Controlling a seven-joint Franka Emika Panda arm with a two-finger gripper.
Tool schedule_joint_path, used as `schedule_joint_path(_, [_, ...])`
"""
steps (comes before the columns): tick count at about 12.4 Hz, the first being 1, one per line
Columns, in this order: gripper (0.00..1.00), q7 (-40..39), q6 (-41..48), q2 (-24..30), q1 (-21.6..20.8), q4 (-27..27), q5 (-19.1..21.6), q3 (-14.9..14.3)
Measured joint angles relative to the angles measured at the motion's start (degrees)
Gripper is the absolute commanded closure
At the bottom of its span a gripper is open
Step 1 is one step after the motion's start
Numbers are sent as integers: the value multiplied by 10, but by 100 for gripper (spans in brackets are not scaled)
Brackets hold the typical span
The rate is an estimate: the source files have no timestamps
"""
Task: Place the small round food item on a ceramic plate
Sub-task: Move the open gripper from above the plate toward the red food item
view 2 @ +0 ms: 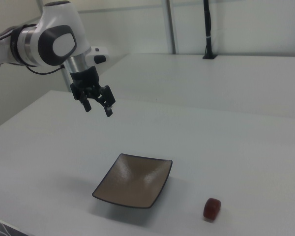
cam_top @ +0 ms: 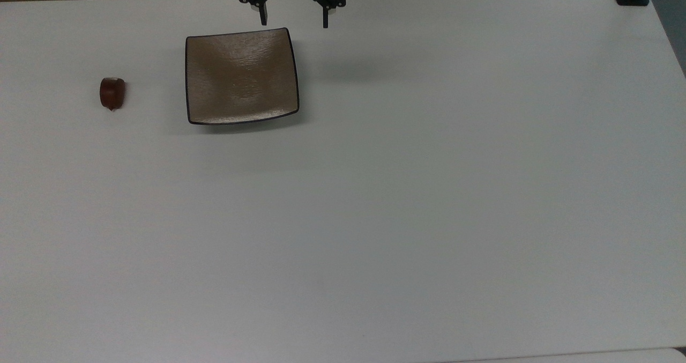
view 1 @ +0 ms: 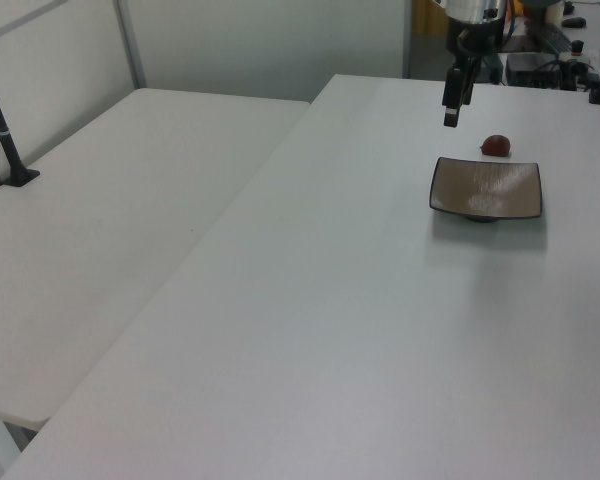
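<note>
White table [cam_top: 429, 218] — bare ceramic plate [cam_top: 241, 77], small round food item [cam_top: 112, 93] apart.

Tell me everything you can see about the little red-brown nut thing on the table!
The small round food item is a shiny, dark red-brown lump, chestnut-like, with a tiny pointed tip toward the top view's bottom. It lies on the white table, alone and untouched. It sits apart from the square brown ceramic plate, to the plate's left in the top view and to its right in the right view. The open gripper hangs in the air, far from it.
</note>
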State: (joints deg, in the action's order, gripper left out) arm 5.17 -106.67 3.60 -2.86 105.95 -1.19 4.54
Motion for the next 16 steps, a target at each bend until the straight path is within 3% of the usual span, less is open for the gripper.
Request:
schedule_joint_path(10, [0, 0, 0, -3, 0, 10, -3, 0])
schedule_joint_path(13, [0, -10, 0, -3, 11, 22, -44, -5])
schedule_joint_path(15, [0, -46, -2, -3, 30, 34, -67, -29])
schedule_joint_path(16, [0, -74, -15, -3, 35, 36, -71, -56])
